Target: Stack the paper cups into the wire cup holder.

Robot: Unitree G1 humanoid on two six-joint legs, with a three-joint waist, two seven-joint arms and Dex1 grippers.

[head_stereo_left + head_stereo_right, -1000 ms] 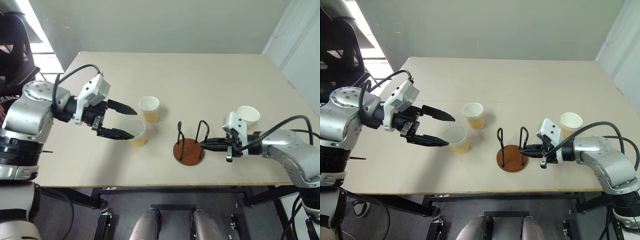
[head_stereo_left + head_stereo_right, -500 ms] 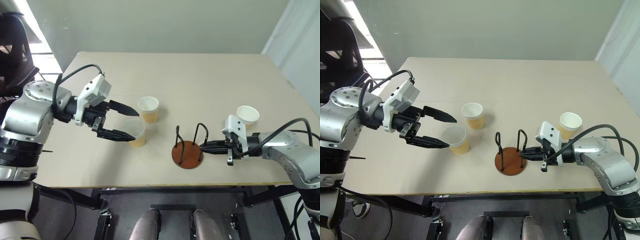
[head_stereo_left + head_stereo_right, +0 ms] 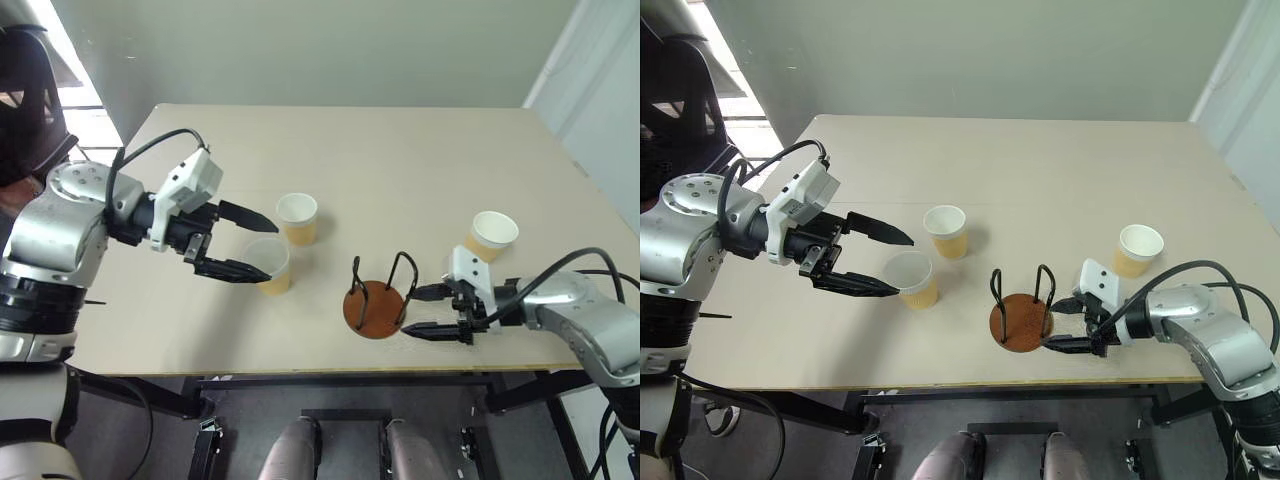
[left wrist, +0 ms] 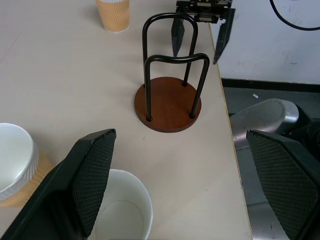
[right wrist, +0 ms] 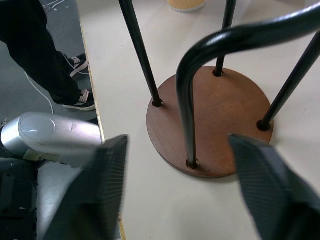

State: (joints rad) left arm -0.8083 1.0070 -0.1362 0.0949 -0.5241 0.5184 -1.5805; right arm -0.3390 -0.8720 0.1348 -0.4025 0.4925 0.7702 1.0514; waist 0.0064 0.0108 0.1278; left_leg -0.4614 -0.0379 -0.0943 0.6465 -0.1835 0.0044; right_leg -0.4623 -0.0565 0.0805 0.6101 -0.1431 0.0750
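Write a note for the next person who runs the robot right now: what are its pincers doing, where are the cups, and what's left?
Left pincer: open, empty, fingers on either side of the nearest cup, not gripping it.
Right pincer: open, empty, right beside the holder.
Holder: upright near the table's front edge, nothing in it.
Other cups: one just behind the nearest cup, one on the right side behind the right arm. All three stand upright on the table.
Done: no cup stacked.
Left: grip each cup and drop it between the wire loops, three in all, likely starting with the one at the left pincer.
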